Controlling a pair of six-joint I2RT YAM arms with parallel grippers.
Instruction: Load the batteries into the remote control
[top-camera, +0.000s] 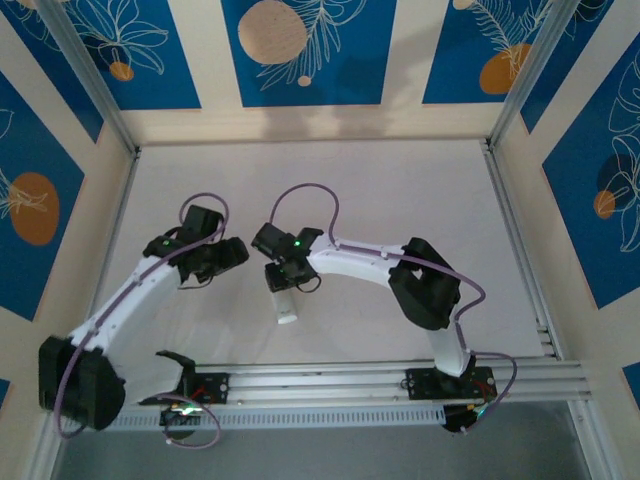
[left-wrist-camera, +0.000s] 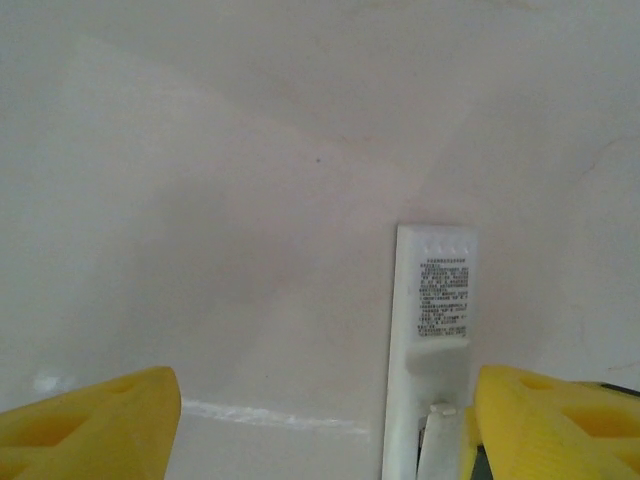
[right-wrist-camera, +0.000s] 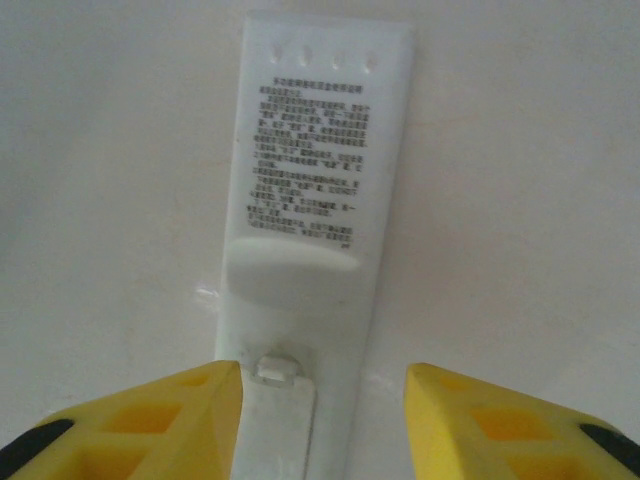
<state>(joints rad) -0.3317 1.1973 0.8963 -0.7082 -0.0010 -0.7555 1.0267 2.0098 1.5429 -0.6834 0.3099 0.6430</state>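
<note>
Remote control (right-wrist-camera: 310, 180): flat on the tabletop (top-camera: 400, 190), midway along and toward the near edge, printed back up, probably for battery access. Right claw (right-wrist-camera: 322, 405): open, straddling one end, gripping nothing, seemingly to steady it. Left claw (left-wrist-camera: 328, 405): wide open, empty, alongside.

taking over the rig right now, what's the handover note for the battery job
Left gripper: open, holding nothing, the remote control by its right finger.
Right gripper: open, fingers either side of the remote's far part, not clamped.
Remote: flat on the table, printed back up.
Done: nothing that I can confirm; cannot tell whether the compartment is open.
Left: load the batteries.
</note>
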